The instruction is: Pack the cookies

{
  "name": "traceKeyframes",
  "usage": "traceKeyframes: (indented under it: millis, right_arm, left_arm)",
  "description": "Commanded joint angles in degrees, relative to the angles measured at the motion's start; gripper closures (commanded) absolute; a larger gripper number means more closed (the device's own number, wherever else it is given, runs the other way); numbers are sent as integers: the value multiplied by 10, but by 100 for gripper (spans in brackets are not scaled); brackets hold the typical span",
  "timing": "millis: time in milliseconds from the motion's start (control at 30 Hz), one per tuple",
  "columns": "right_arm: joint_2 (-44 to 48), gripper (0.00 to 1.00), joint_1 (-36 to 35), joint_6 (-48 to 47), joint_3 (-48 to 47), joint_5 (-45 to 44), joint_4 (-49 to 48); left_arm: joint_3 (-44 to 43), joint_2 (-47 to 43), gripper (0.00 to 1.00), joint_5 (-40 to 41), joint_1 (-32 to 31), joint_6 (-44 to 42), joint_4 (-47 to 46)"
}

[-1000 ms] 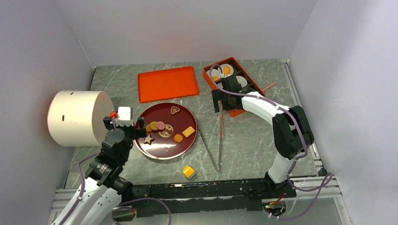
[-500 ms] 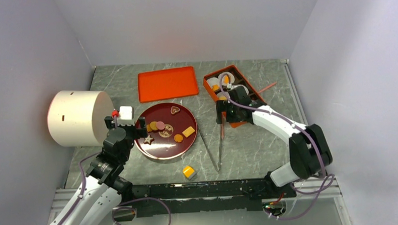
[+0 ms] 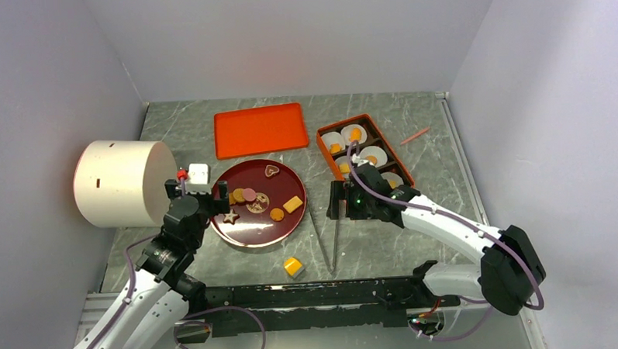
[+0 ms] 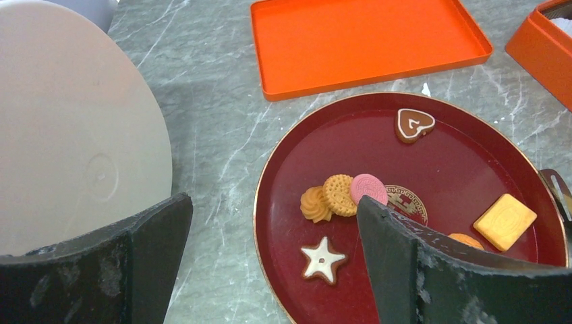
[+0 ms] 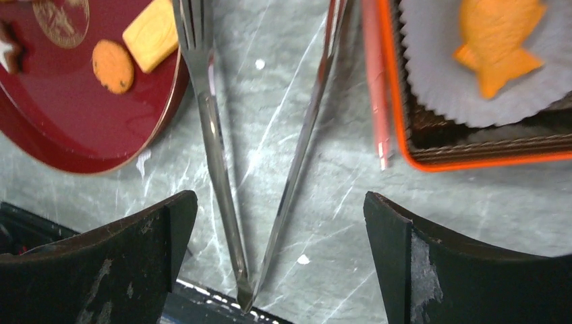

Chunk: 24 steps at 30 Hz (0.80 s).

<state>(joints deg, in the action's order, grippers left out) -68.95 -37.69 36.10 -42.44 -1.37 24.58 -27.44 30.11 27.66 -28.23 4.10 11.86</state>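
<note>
Several cookies lie on a dark red plate (image 3: 238, 235): a heart (image 4: 413, 124), a white star (image 4: 322, 260), a pink round (image 4: 367, 188), two orange rounds (image 4: 328, 198) and a yellow square (image 4: 504, 221). My left gripper (image 4: 273, 209) is open and empty over the plate's left rim (image 3: 194, 202). An orange box (image 3: 321, 135) holds paper cups with cookies, one of them a fish (image 5: 498, 40). My right gripper (image 5: 280, 202) is open and empty above the metal tongs (image 5: 216, 155), between plate and box (image 3: 345, 200).
A white cylinder (image 3: 120, 181) stands at the left. An orange lid (image 3: 259, 130) lies at the back. A yellow cube (image 3: 293, 266) sits near the front edge. Pink sticks lie beside the box (image 5: 375, 88) and at the far right (image 3: 415, 135).
My right gripper has moved from over the orange box toward the near edge and now hangs over the tongs. The left arm has hardly moved.
</note>
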Motion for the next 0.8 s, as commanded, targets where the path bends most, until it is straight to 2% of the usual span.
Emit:
traceKeyframes:
  millis: [0, 100, 267, 400, 533, 767]
  right_arm:
    - [3, 1, -25, 37, 8, 35, -17]
    - [-9, 1, -34, 24, -13, 38, -9]
    - [26, 0, -34, -29, -54, -42, 34]
    - [61, 0, -34, -85, -73, -106, 52]
    - [101, 0, -34, -122, -66, -129, 30]
    - [160, 0, -34, -150, -35, -129, -5]
  left_arm:
    - [-26, 13, 4, -8, -2, 4, -11]
    - [-40, 32, 4, -17, -2, 18, -4]
    - [-78, 102, 3, -19, -2, 80, 5]
    - [-142, 219, 4, 1, -2, 141, 33]
    - [-232, 352, 6, 22, 4, 163, 71]
    - [-395, 561, 13, -62, 95, 165, 108]
